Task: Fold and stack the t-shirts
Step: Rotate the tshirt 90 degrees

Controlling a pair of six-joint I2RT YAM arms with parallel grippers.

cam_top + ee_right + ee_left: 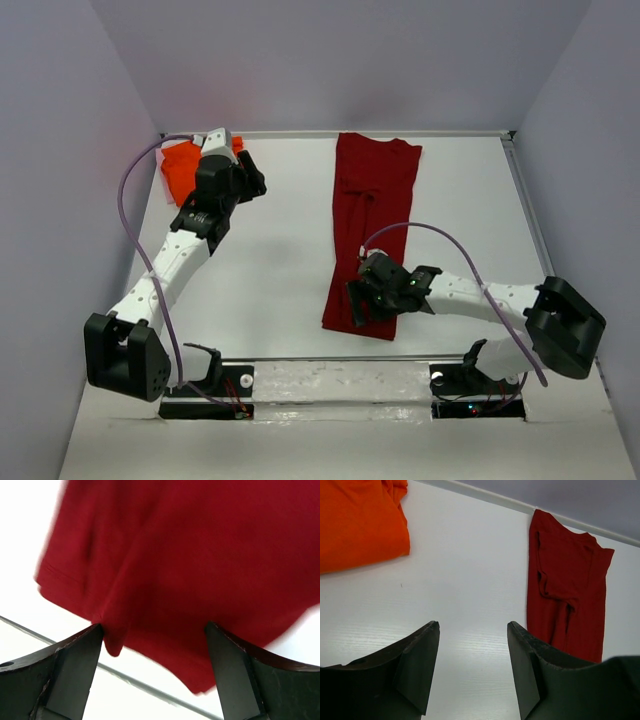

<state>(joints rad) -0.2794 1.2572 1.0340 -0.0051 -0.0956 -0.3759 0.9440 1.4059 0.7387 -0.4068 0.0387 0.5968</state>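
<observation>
Orange shirt [178, 170] sits compact in the far left corner of the table [280, 260], probably parked there as the base of the stack. The left claw [472, 627] hovers just beside it over bare table, released and empty. Right of centre the red shirt [375, 200] lies as a long strip, sides folded in, ready for halving. The right claw [152, 630] gapes wide over its near hem, gripping nothing, likely placed to lift that end toward the collar
</observation>
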